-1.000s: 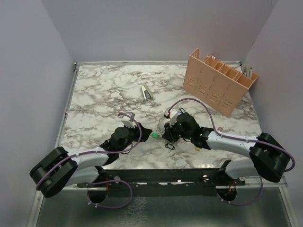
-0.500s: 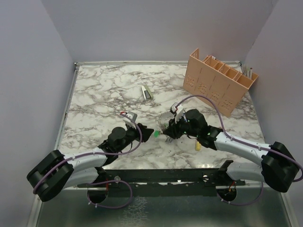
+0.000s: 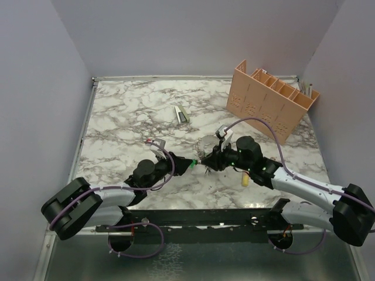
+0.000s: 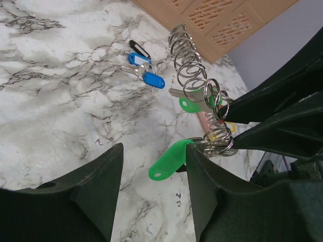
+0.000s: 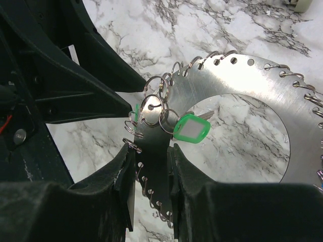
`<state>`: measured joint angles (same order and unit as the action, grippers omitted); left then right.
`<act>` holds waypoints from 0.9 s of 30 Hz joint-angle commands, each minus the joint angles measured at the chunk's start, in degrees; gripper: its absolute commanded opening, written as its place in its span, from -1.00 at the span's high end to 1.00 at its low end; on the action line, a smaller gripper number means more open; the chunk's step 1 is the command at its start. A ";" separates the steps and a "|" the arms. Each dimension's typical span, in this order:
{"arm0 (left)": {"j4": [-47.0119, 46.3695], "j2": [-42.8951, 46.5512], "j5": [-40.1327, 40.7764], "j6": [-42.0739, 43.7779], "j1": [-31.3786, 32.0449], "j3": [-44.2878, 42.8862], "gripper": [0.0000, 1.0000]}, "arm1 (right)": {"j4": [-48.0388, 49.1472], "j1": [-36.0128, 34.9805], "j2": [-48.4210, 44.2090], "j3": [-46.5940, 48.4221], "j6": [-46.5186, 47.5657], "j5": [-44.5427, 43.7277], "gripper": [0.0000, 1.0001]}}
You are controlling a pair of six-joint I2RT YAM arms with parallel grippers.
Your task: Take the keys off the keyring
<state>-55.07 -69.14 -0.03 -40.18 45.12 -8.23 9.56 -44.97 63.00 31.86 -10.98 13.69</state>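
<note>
Right gripper [image 5: 150, 151] clamps the keyring [image 5: 262, 80] by its flat band. Left gripper [image 4: 154, 148] stands spread, with 1 green key tag [image 4: 169, 160] hanging between its fingers.

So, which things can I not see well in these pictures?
- Top view: the keys are too small to count.
- Right wrist: the keyring is cut off by the right edge.
- Left wrist: a yellow item is mostly hidden behind the small rings; what it is I cannot tell.
</note>
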 commanded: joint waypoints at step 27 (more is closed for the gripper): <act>-33.24 -5.87 -25.22 3.80 0.32 2.24 0.20 | 6.43 0.85 -10.52 -2.50 -0.09 12.57 0.99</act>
<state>-77.32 -71.26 -18.94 -33.12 45.12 -5.69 11.97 -44.49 53.78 29.71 -11.53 23.92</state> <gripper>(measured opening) 0.454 0.292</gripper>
